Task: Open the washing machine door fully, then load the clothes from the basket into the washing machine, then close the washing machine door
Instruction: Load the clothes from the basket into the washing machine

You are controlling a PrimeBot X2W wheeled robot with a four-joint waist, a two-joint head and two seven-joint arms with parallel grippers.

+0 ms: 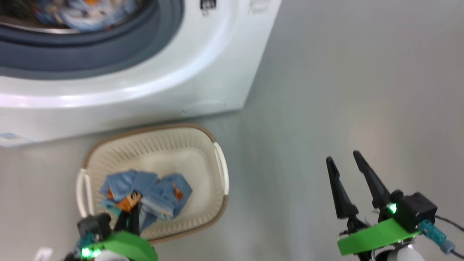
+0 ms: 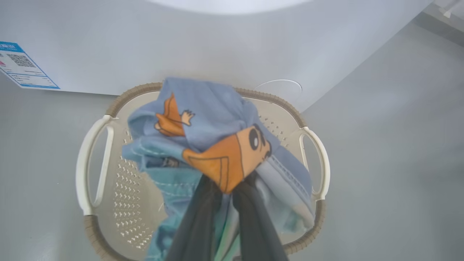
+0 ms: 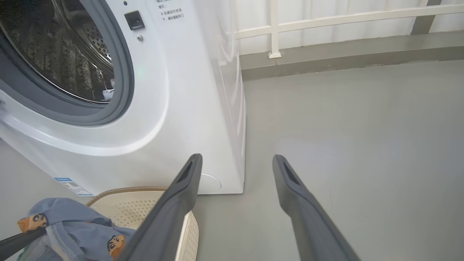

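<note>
Left gripper [image 2: 226, 186] clamped on the blue cartoon-print clothes [image 2: 214, 108]!
They bunch over the basket [image 2: 123, 195]; right gripper [image 3: 236, 159] spread wide, empty, beside the washing machine [image 3: 174, 108].

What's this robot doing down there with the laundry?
It's loading laundry. The left gripper is shut on the blue cartoon-print clothes at the basket, which sits on the floor in front of the washing machine, whose opening stands uncovered. The right gripper is open and empty, off to the side.
</note>
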